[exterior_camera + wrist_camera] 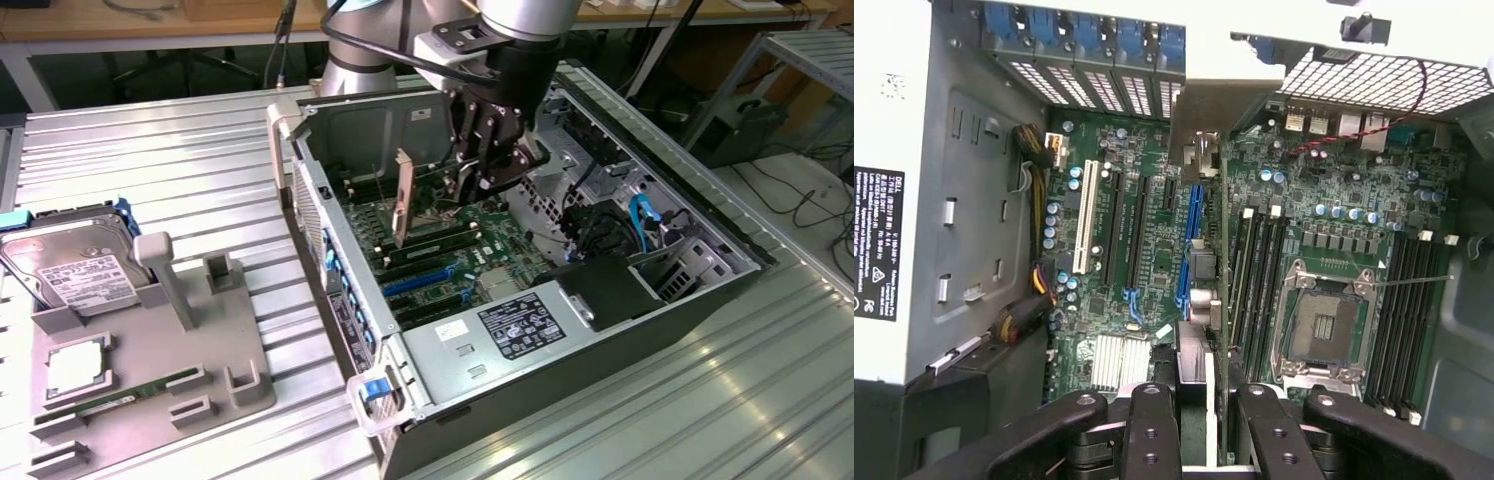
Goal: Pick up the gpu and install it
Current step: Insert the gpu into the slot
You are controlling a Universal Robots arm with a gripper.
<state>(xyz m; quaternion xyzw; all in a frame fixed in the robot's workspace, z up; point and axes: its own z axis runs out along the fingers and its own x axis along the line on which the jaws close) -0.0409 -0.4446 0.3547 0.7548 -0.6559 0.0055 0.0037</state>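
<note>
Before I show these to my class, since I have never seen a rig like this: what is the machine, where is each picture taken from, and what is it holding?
The machine is a single robot arm ending in a tool with fingers. The exterior view looks down on a metal table. The wrist view looks from the arm's wrist, past its dark fingers, at the green motherboard.

On the table lies an open computer case. Beside it, a grey tray holds a silver hard drive and a thin memory stick.

The tool is inside the case, shut on the gpu, which it holds on edge just above the motherboard slots.
</note>
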